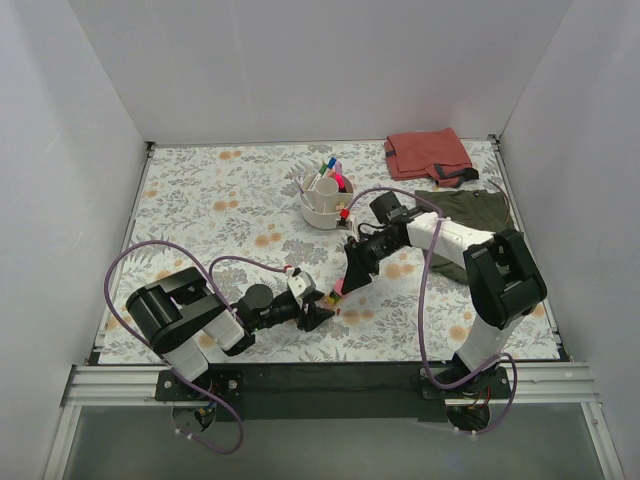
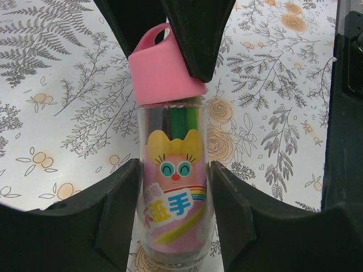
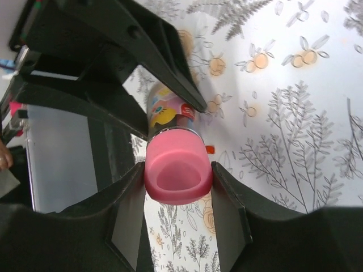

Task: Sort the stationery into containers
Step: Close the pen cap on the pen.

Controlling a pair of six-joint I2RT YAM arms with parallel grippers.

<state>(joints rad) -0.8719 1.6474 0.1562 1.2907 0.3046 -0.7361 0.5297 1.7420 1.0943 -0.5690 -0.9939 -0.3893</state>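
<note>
A: Closest to us, the left claw (image 2: 173, 190) is clamping the clear plastic tube with the pink-orange cartoon label (image 2: 173, 153) around its body, both fingers pressing on its sides.

B: And we are seeing the right claw (image 3: 178, 177) pinching the tube's rounded pink plastic cap (image 3: 177, 167), closed down to the cap's width. So both are gripping one item, low at the floral-printed surface (image 1: 230, 200). We cannot tell whether it is touching. It is well apart from the round white compartmented bowl (image 1: 325, 208).

A: We are reading this as an uncapping, since one claw is holding the body and the other the cap, though a handover is looking possible too.

B: Then the next move is asking the left claw to keep hold of the tube while the right one works the cap off.
</note>
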